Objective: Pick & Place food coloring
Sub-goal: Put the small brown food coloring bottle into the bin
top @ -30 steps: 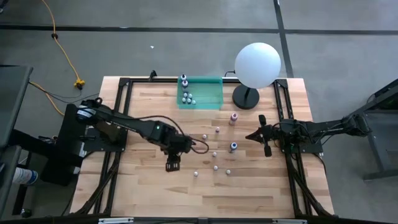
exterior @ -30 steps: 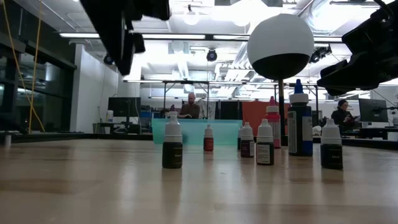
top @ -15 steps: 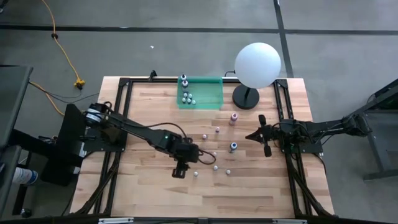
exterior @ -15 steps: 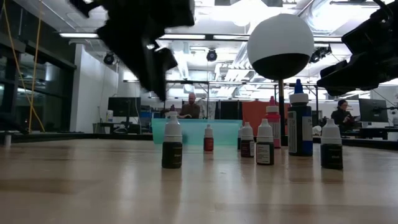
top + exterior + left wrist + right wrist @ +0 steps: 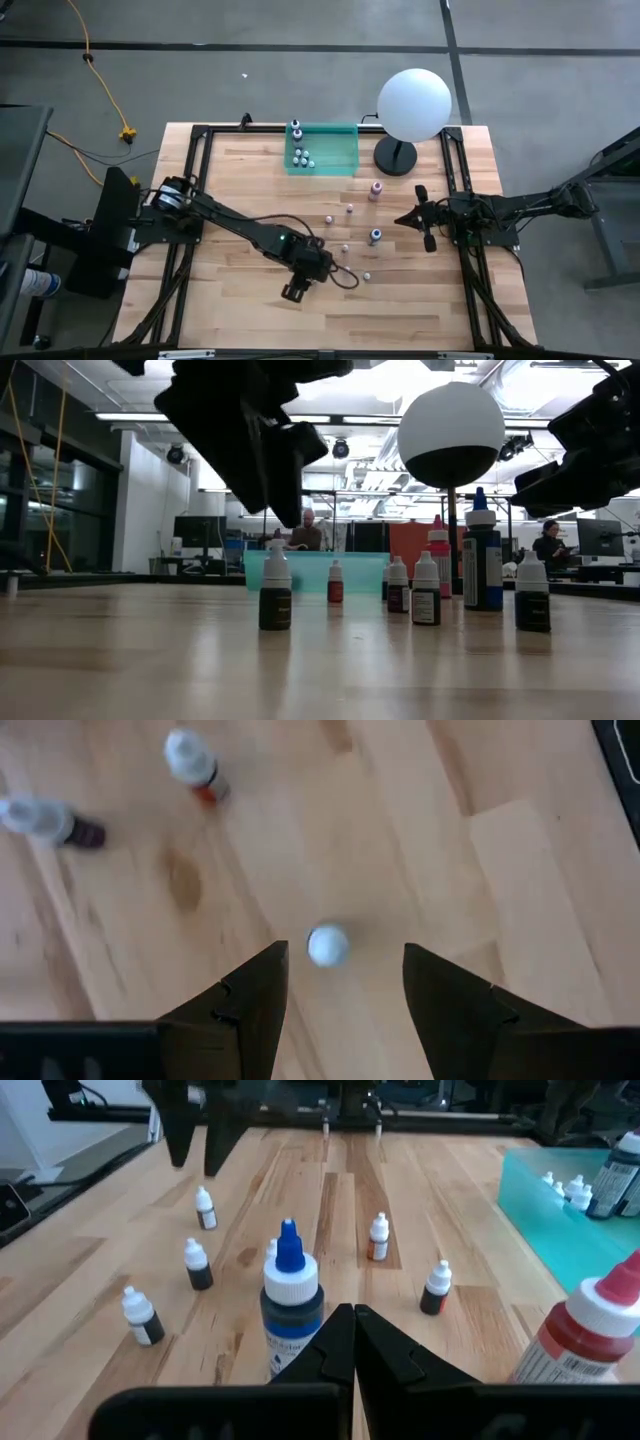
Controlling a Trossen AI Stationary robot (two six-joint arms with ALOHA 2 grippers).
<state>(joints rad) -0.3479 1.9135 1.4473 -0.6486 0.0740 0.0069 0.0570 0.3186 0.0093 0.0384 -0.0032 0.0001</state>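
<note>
Wooden planks run across the bench (image 5: 250,320), with the teal tray (image 5: 340,148) at its far edge as our marker. Beside the tray stands the white globe lamp (image 5: 413,104) on its dark base.

Inside the tray, a cluster of little bottles (image 5: 301,157) sits at one end, along with a taller dark one (image 5: 296,130). Well out from the tray, the loose food coloring is scattered across the middle of the bench: the pink bottle (image 5: 376,188) closest to the lamp base, the blue-capped bottle (image 5: 374,236) farther out, and small whitish ones (image 5: 349,209) dotted between and beyond them.

Left gripper (image 5: 293,291) is the one at work, reaching far out from the tray, past the scattered bottles. From its wrist camera, the fingers (image 5: 250,1005) are partly open, pointing down at a slant, and one tiny white-capped bottle (image 5: 327,944) stands right between them, not touched. Two more small bottles (image 5: 195,762) stand farther off. From bench level, that gripper (image 5: 262,455) hangs above a dark-bodied bottle (image 5: 276,596).

Right gripper (image 5: 412,216) waits near the lamp side of the tray, just beside the blue-capped bottle, fingers (image 5: 330,1345) pressed together, holding nothing.
</note>
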